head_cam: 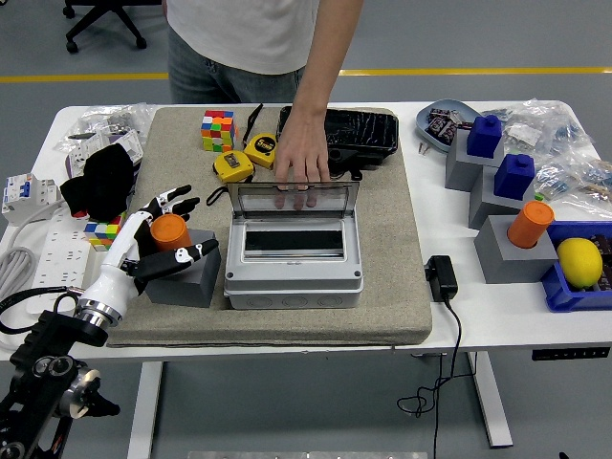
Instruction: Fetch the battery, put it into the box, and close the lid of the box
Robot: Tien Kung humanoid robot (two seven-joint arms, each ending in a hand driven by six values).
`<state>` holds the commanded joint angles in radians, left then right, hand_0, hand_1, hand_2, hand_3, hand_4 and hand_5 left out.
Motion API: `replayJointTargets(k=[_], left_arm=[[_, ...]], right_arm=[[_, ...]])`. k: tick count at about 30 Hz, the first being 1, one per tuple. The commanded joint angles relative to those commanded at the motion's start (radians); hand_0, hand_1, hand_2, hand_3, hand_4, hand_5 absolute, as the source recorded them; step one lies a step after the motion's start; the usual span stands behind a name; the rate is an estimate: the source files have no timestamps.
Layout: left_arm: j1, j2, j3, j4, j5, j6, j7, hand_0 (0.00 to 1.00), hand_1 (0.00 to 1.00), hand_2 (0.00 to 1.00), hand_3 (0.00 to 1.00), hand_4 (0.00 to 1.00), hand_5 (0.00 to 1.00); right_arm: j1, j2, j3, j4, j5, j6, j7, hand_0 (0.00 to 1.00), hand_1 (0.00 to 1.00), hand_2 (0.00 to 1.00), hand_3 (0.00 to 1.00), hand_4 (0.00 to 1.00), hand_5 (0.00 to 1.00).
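Bright, even, sharp overhead light

Colours across your table, head view

At lower left you see an orange battery (168,230) on a grey block (184,275); at centre a pale grey box (294,273) with clear lid (295,198). A multicoloured cube (217,129) and yellow tape measures (232,166) lie upper left, a yellow lemon (579,261) in a blue bin (562,290) right.

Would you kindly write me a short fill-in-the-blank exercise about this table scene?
1. The orange battery stands on a ____ block.
2. The left hand has its fingers spread around the ____.
3. The person's hand rests on the raised ____ of the box.
4. The Rubik's cube lies at the mat's far ____ corner.

Missing words: grey; battery; lid; left
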<state>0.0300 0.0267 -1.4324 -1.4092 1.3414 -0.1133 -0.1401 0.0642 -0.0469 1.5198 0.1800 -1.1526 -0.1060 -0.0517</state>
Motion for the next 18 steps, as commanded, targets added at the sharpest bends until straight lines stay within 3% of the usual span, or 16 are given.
replayJointTargets(k=[8,9,14,15,18], left_arm=[[-0.007,-0.002,0.011,0.013,-0.009,0.028,-0.006,0.732,0.792,0.693,0.772,0.998,0.002],[-0.007,-0.002,0.013,0.014,-0.009,0.032,-0.006,0.606,0.687,0.531,0.56,0.998,0.002],[-0.009,-0.002,0.019,0.019,-0.005,0.043,-0.004,0.606,0.687,0.531,0.56,0.998,0.002],[-0.009,-0.002,0.019,0.02,-0.001,0.042,-0.002,0.446,0.526,0.418,0.438,0.998,0.002],[-0.009,-0.002,0.019,0.023,0.006,0.047,-0.001,0.446,0.526,0.418,0.438,0.998,0.002]], right_arm=[[0.002,0.0,0.001,0.0,0.002,0.0,0.001,0.758,0.675,0.686,0.713,0.993,0.895],[0.002,0.0,0.0,0.0,0.003,0.0,0.002,0.76,0.675,0.686,0.719,0.997,0.902],[0.002,0.0,0.0,0.0,0.004,0.0,0.002,0.76,0.675,0.686,0.719,0.997,0.902],[0.002,0.0,0.0,0.0,0.004,0.0,0.002,0.76,0.675,0.686,0.721,0.997,0.906],[0.002,-0.001,-0.001,0.0,0.006,0.0,0.002,0.76,0.675,0.686,0.721,0.997,0.906]])
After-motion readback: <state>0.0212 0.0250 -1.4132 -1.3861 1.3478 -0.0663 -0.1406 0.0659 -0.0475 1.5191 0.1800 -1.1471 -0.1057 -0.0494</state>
